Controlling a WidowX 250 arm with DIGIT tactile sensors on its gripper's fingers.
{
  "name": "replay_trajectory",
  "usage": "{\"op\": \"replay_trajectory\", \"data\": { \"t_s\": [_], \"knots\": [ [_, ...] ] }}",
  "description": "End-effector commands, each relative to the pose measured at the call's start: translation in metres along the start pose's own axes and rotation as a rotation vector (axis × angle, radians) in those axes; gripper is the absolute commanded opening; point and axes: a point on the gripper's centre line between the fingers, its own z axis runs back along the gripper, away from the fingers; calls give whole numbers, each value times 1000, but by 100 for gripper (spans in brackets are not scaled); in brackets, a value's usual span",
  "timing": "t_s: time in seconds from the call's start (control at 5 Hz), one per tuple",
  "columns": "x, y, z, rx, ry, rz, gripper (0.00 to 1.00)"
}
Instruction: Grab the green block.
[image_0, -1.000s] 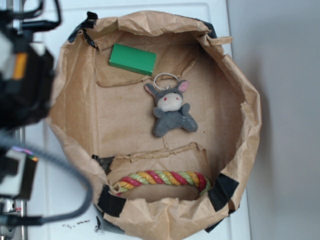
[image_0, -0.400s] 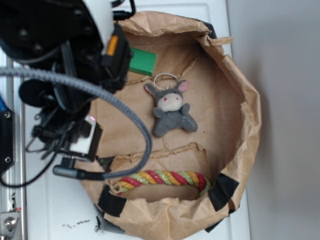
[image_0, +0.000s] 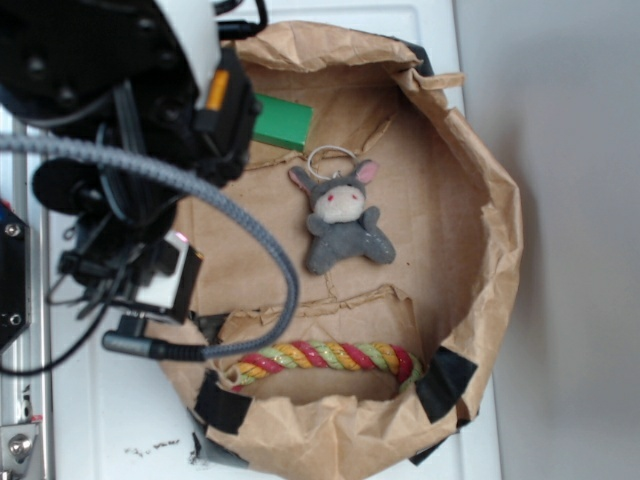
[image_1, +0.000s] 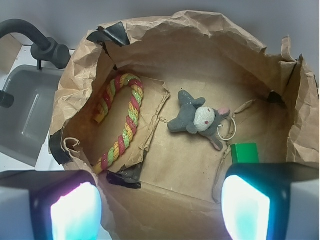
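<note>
Our hand, fingers apart and empty, had swung in over the bag; green block lay just ahead-right, ungrasped.

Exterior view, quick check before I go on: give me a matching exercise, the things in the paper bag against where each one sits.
Things:
1. green block
2. grey plush toy
3. twisted rope
4. gripper

Places:
A. middle of the paper bag floor
B. along the bag's bottom edge in the exterior view
C. top left of the bag, partly hidden by the arm
D. above the bag, jaws apart, nothing between them

Pairs: 1-C, 2-A, 3-B, 4-D
</note>
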Motion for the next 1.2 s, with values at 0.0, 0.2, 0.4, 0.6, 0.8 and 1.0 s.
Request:
{"op": "replay_trajectory", "data": {
  "t_s": [0.0,0.2,0.4,0.6,0.8,1.0],
  "knots": [
    [12,40,-55,67,33,5,100],
    [10,48,-79,106,81,14,100],
    [-4,52,-96,126,94,38,100],
    [-17,57,-107,131,72,70,100],
    [-18,63,-120,150,56,84,100],
    [-15,67,-126,144,48,79,100]
  ]
}}
